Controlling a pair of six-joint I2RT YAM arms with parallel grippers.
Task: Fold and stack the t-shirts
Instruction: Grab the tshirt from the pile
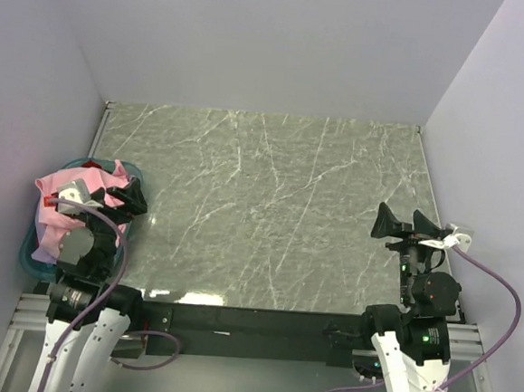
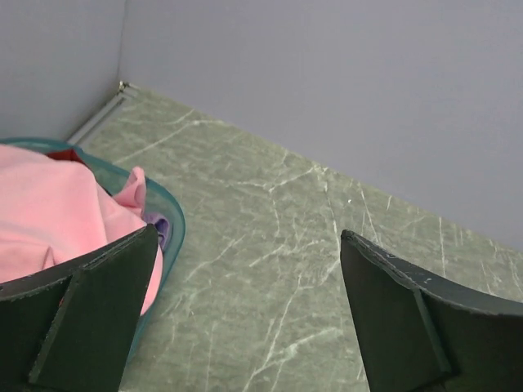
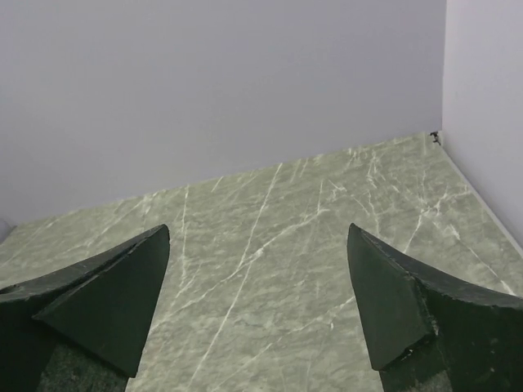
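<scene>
Black jaws stand spread and hold nothing on both the left gripper (image 2: 247,237) and the right gripper (image 3: 257,233), likely readied for a first pick. The left gripper hovers over the one teal basket (image 1: 27,255) at the table's (image 1: 270,206) left edge. The shirts lie bunched there: one pink shirt (image 1: 59,209) on top, with a red shirt (image 2: 61,153) and a purple shirt (image 2: 159,229) peeking out. That makes three counted, perhaps more hidden. No shirt lies on the table; folding seems unstarted.

Green marble-patterned table (image 1: 270,206), teal plastic basket (image 2: 180,224) resting at its left edge, near the front
</scene>
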